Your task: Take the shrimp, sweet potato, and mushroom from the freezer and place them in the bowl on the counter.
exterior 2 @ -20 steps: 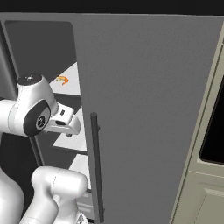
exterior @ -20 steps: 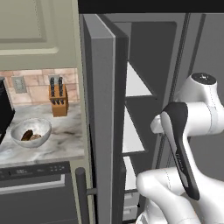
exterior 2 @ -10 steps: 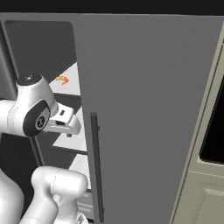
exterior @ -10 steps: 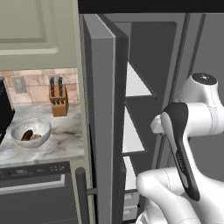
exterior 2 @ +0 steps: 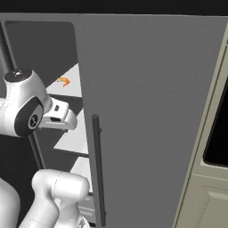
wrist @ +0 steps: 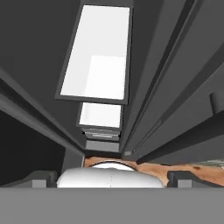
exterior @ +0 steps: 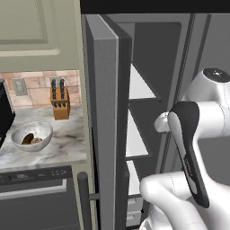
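The freezer [exterior: 107, 117] stands open, with white shelves [exterior: 138, 86] inside. A small curved orange shrimp [exterior 2: 63, 81] lies on the upper shelf [exterior 2: 71, 84]. My white hand [exterior 2: 59, 116] hangs just below and in front of that shelf, pointing into the freezer. In the hand view my gripper [wrist: 111, 178] is open: the dark fingertips [wrist: 41, 178] stand far apart with nothing between them, looking down past the shelves [wrist: 98, 57] and drawers [wrist: 101, 133]. The whitish bowl [exterior: 17, 137] sits on the marbled counter [exterior: 67, 143] and holds brown lumps [exterior: 30, 139].
The freezer's right door [exterior 2: 147, 111] with its long bar handle [exterior 2: 98, 169] stands close beside my hand. A knife block [exterior: 60, 101] is on the counter by the brick backsplash. A dark dishwasher [exterior: 36, 197] sits under the counter.
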